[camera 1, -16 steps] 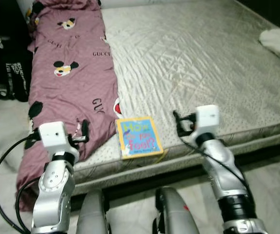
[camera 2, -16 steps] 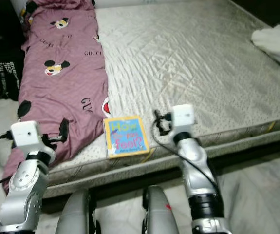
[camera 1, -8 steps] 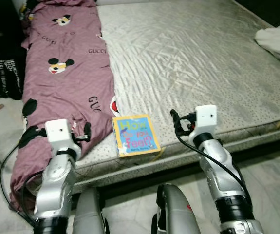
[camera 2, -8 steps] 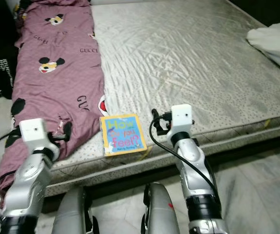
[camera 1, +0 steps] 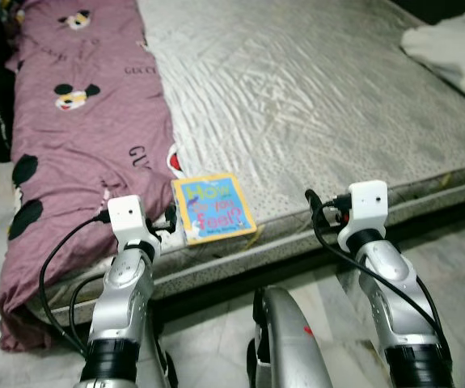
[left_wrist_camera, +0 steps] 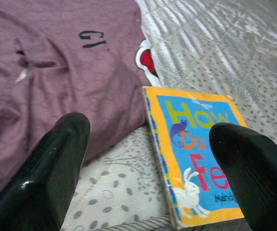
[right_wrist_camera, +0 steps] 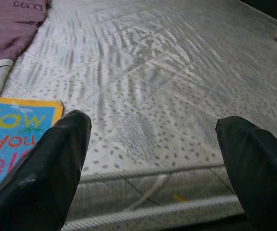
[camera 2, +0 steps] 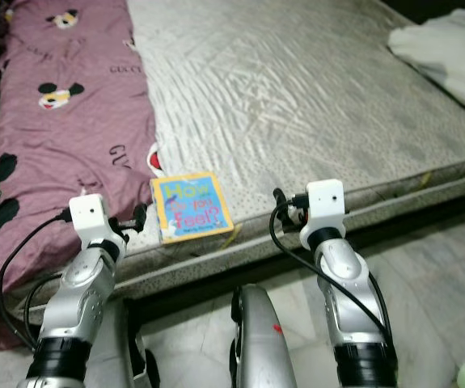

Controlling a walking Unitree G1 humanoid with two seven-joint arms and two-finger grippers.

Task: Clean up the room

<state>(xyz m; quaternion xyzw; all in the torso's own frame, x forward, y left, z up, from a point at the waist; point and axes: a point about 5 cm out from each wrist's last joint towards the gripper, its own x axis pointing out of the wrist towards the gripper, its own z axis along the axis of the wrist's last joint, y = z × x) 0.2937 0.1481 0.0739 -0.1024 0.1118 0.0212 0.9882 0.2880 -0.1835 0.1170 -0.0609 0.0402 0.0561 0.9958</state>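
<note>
Book between both grippers, nearer the left.
Book point(camera 1: 213, 208) flat at bed point(camera 1: 313, 97) edge, long axis pointing away; left gripper point(left_wrist_camera: 148, 159) and right gripper point(right_wrist_camera: 152, 159) fingers spread, empty.

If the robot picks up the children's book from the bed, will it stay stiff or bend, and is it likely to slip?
The book has a thick edge in the left wrist view, so it probably stays stiff. It lies flat near the mattress edge, so a push may slide it. Its glossy-looking cover might slip between the fingers.

Left claw point(left_wrist_camera: 150, 180) open over mattress point(left_wrist_camera: 254, 62), book point(left_wrist_camera: 196, 154) beside purple blanket point(left_wrist_camera: 56, 72).
</note>
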